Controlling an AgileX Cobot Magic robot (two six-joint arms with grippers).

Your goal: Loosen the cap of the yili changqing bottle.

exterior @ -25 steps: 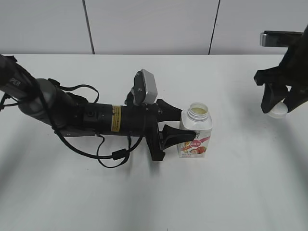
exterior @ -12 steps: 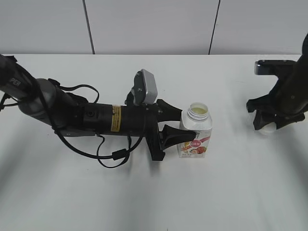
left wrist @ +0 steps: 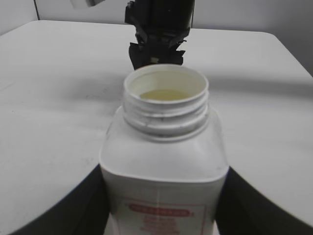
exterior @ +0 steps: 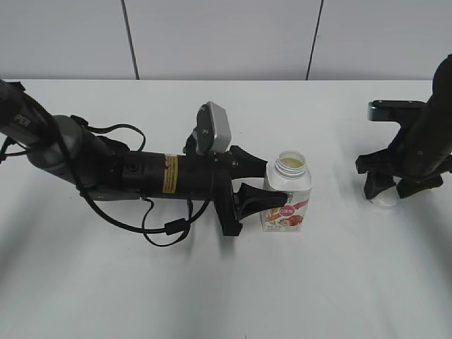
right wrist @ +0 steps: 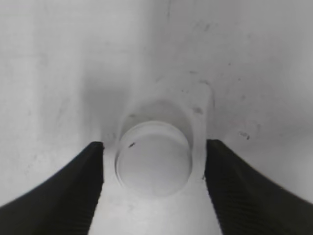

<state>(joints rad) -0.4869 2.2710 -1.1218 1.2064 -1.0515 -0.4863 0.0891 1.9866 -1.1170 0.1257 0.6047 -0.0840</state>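
Observation:
The yili changqing bottle [exterior: 287, 192] stands upright on the white table, its threaded neck open and pale liquid visible inside. My left gripper [exterior: 275, 181] is shut on its body from the left. In the left wrist view the bottle [left wrist: 164, 161] sits between the two black fingers [left wrist: 63, 210]. The white cap [exterior: 385, 199] lies on the table at the right, off the bottle. My right gripper [exterior: 387, 189] points down over it, open. In the right wrist view the cap [right wrist: 153, 158] lies between the fingers [right wrist: 73, 191] with a gap on each side of my right gripper [right wrist: 154, 191].
The left arm with its cables [exterior: 127, 173] lies low across the left half of the table [exterior: 318, 282]. A grey panelled wall [exterior: 226, 35] runs behind the table's far edge. The right arm [left wrist: 159, 29] shows beyond the bottle in the left wrist view.
My right gripper came down from a raised spot at the far right to the table, shifting a little left, and let go of the cap. The left gripper and bottle have not moved.

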